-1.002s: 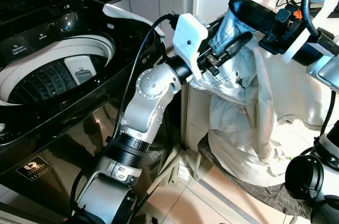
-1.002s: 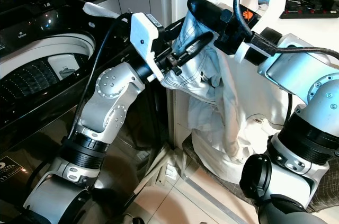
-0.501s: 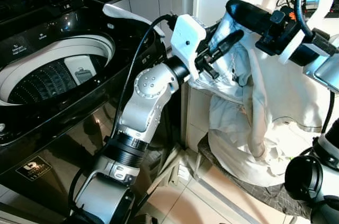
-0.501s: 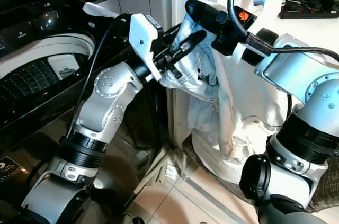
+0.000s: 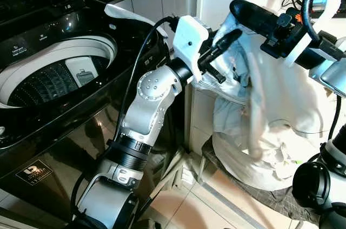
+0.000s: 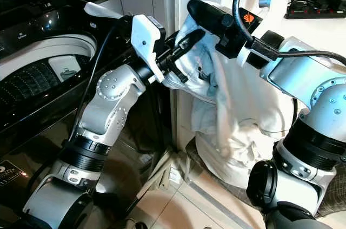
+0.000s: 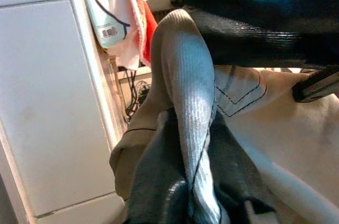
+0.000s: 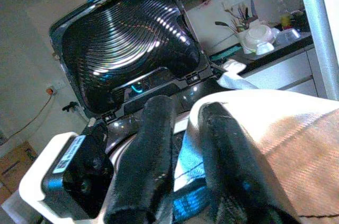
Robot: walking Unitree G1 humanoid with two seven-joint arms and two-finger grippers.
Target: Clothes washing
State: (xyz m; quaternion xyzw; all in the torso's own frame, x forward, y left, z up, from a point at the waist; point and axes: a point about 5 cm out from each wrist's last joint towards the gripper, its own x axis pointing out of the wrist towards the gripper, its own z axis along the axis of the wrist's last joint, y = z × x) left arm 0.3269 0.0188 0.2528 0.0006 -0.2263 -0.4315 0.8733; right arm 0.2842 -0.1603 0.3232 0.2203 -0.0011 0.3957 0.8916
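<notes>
- We hold the pale garment [image 5: 270, 126] up in the air with our left arm, well to the right of the washing machine's open drum [image 5: 54, 77]; its bulk hangs down toward the pile of laundry [image 5: 254, 169] on the chair by the white wall.
- The drum lies to our left and lower than both end effectors, so we judge the coming move to be a carry leftward over the machine's rim. The left arm is the nearer one.
- The garment's long axis runs top to bottom, draped from its raised upper edge.
- Our right end effector [image 6: 203, 15] has its fingers parted beside the cloth's top fold.
- Our left end effector [image 5: 219, 50] pinches a bluish fold of the same garment just beside the right one.
</notes>
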